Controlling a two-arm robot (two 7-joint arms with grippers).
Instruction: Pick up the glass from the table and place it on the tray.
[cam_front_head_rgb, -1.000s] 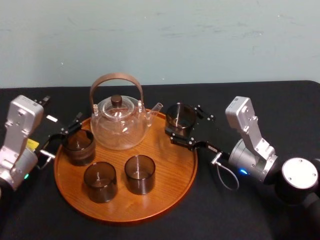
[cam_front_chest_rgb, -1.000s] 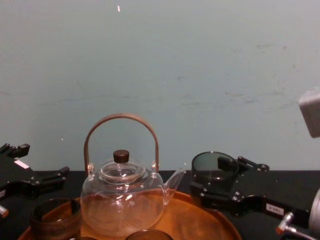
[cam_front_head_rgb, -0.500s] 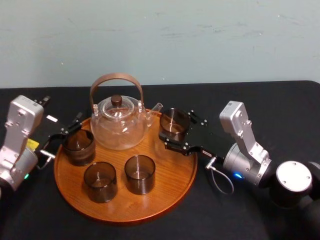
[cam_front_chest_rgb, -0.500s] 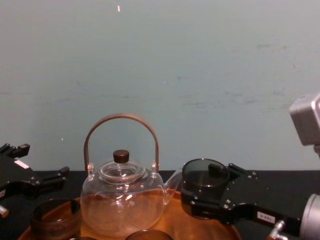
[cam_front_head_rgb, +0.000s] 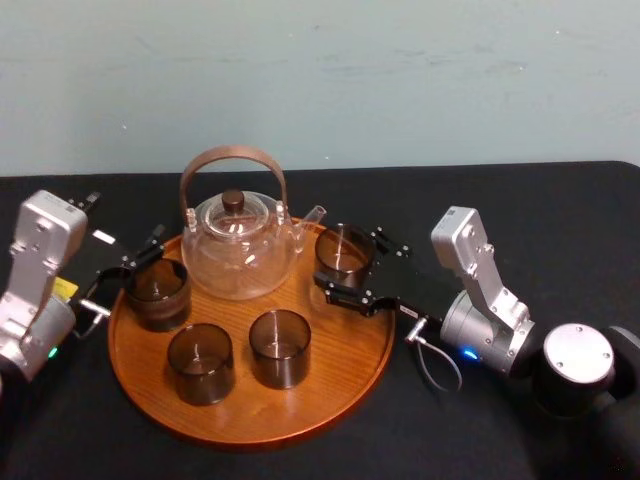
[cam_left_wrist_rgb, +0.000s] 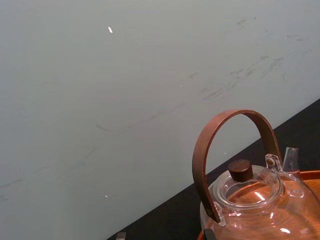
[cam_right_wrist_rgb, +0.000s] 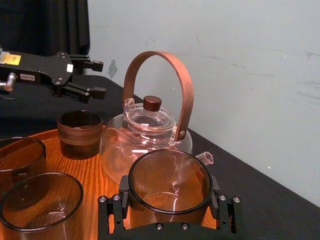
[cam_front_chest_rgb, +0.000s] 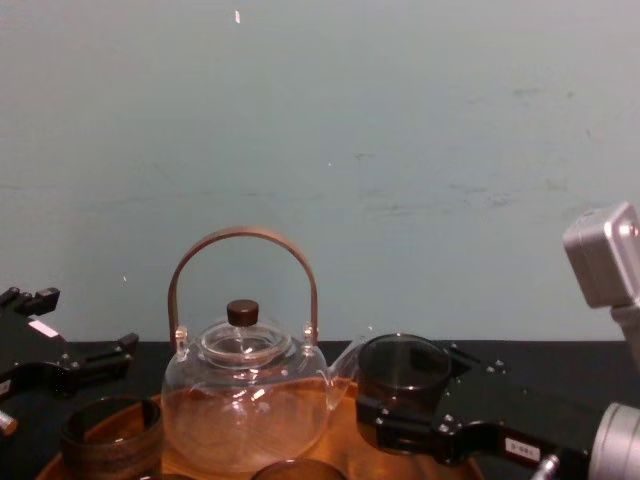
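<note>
My right gripper (cam_front_head_rgb: 348, 262) is shut on a smoky dark glass (cam_front_head_rgb: 345, 250), holding it upright. The glass (cam_right_wrist_rgb: 170, 187) hangs low over the back right part of the round wooden tray (cam_front_head_rgb: 330, 360), just inside the rim and close to the teapot's spout. I cannot tell whether its base touches the wood. From the chest, the glass (cam_front_chest_rgb: 403, 378) sits in the black fingers of the right gripper (cam_front_chest_rgb: 410, 420). My left gripper (cam_front_head_rgb: 128, 222) is open at the tray's left edge with nothing between its fingers.
A glass teapot (cam_front_head_rgb: 238, 245) with a brown hoop handle stands at the back of the tray. Three more dark glasses rest on the tray: one at the left (cam_front_head_rgb: 157, 292) and two at the front (cam_front_head_rgb: 201, 362) (cam_front_head_rgb: 280, 347). A black cloth covers the table (cam_front_head_rgb: 560, 220).
My right gripper has carried the glass to the left and downward, from over the tray's right rim to a spot over the tray next to the teapot's spout. The left arm has not moved.
</note>
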